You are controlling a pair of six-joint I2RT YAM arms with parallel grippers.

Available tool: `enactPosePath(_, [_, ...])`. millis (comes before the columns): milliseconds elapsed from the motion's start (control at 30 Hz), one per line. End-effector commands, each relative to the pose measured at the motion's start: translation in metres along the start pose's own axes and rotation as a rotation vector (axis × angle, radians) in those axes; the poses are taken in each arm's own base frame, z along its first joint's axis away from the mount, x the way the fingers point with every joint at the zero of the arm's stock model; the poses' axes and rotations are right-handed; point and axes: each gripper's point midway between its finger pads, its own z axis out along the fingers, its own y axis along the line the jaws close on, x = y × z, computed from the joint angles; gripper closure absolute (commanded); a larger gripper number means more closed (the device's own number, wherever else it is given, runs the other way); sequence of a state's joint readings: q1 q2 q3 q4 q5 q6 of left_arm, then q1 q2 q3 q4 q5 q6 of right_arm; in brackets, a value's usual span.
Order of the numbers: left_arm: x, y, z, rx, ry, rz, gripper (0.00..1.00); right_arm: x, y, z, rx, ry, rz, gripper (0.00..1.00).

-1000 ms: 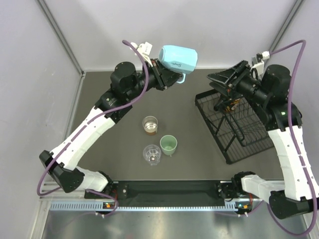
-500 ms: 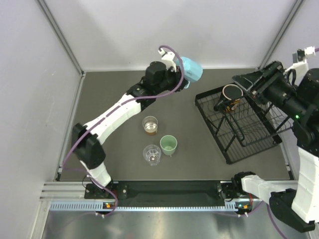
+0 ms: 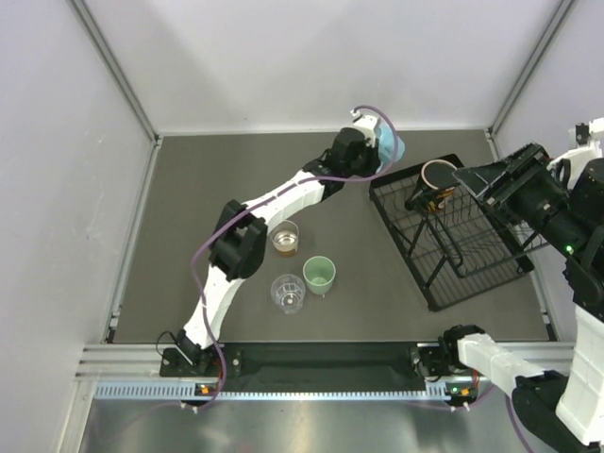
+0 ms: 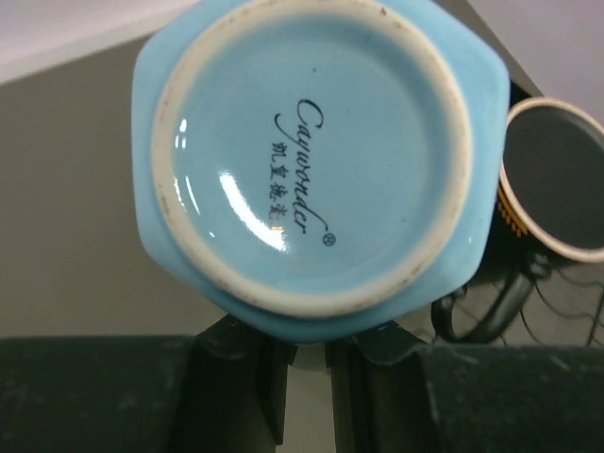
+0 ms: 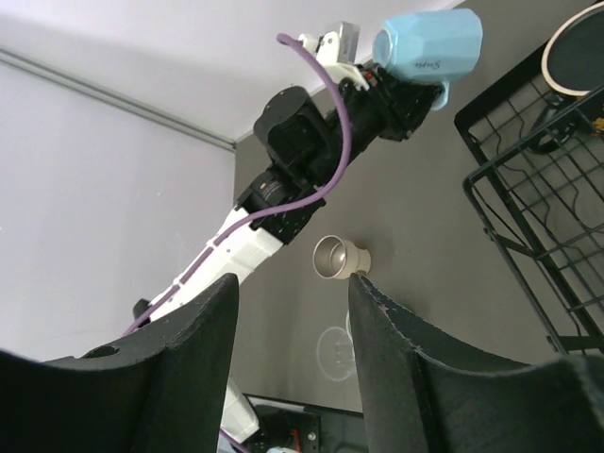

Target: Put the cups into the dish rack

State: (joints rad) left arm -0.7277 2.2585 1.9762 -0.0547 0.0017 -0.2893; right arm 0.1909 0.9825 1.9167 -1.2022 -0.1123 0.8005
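My left gripper (image 3: 369,158) is shut on the handle side of the light blue mug (image 3: 386,145), holding it in the air just left of the dish rack's (image 3: 444,283) far corner. The left wrist view shows the mug's base (image 4: 311,156) above my fingers (image 4: 241,377). The dark mug (image 3: 436,178) sits in the rack's far left corner and also shows in the left wrist view (image 4: 557,179). My right gripper (image 3: 477,189) is open and empty above the rack. The amber glass (image 3: 284,237), mint green tumbler (image 3: 319,275) and clear ribbed cup (image 3: 288,292) stand on the table.
The right wrist view shows the blue mug (image 5: 429,45), the rack's wires (image 5: 528,198), the tumbler (image 5: 340,260) and the ribbed cup (image 5: 335,351). White walls close in the back and sides. The arm bases sit on a rail (image 3: 321,363) at the near edge.
My left arm has swung right, carrying the blue mug to the rack's far corner. My right gripper has drawn back to the right, away from the dark mug.
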Motion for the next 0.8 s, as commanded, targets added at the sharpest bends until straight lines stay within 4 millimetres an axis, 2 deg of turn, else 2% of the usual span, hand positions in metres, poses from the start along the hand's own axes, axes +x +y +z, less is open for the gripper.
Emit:
enactPosePath(0, [-0.105, -0.031, -0.001, 0.037, -0.312, 0.048, 1.0, -0.003, -0.009, -0.011, 0.032, -0.043, -0.024, 0.5])
enactPosePath(100, [-0.101, -0.031, 0.016, 0.027, -0.306, 0.061, 1.0, -0.001, -0.012, -0.016, 0.032, -0.049, -0.027, 0.49])
enactPosePath(233, [-0.095, -0.035, 0.023, 0.03, -0.31, 0.059, 1.0, -0.001, -0.015, -0.018, 0.042, -0.054, -0.037, 0.48])
enactPosePath(567, [-0.056, -0.071, 0.043, 0.088, -0.259, 0.073, 1.0, 0.007, -0.02, -0.014, 0.042, -0.037, -0.015, 0.49])
enactPosePath(767, [-0.042, -0.089, 0.046, 0.12, -0.231, 0.103, 1.0, 0.009, -0.023, -0.018, 0.048, -0.042, -0.015, 0.48])
